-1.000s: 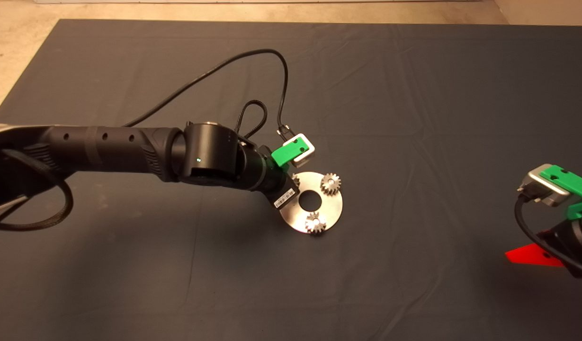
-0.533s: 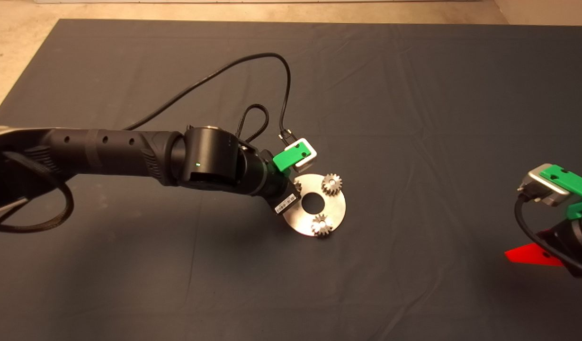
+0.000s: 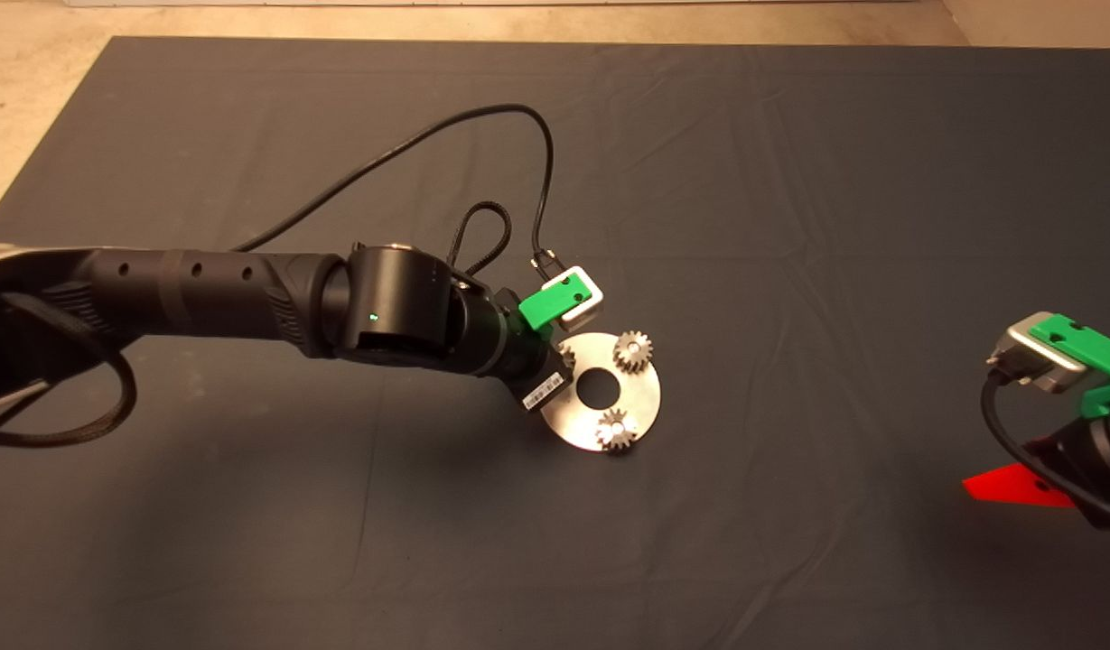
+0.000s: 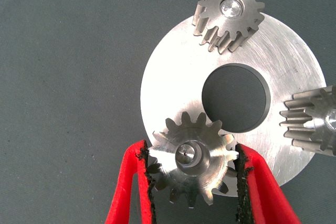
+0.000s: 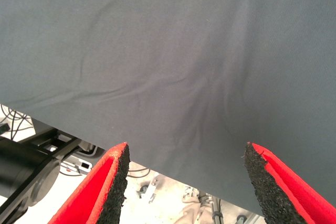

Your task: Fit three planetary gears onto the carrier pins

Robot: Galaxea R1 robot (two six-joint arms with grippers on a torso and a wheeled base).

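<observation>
Silver-grey toothed third planetary gear sits clamped between the left gripper pads, bore centred over its short silver carrier pin on the shiny round steel disc; release is straight up, right gripper agape, parked well apart.

1. In the head view, the left arm's wrist covers the left claw and the third gear at the disc's nine o'clock edge; only a sliver of teeth shows.
2. In the left wrist view, one gear at three o'clock is cut off by the picture's edge.
3. The right claw shows only its pads in its wrist view; in the head view the picture's edge cuts it off.
</observation>
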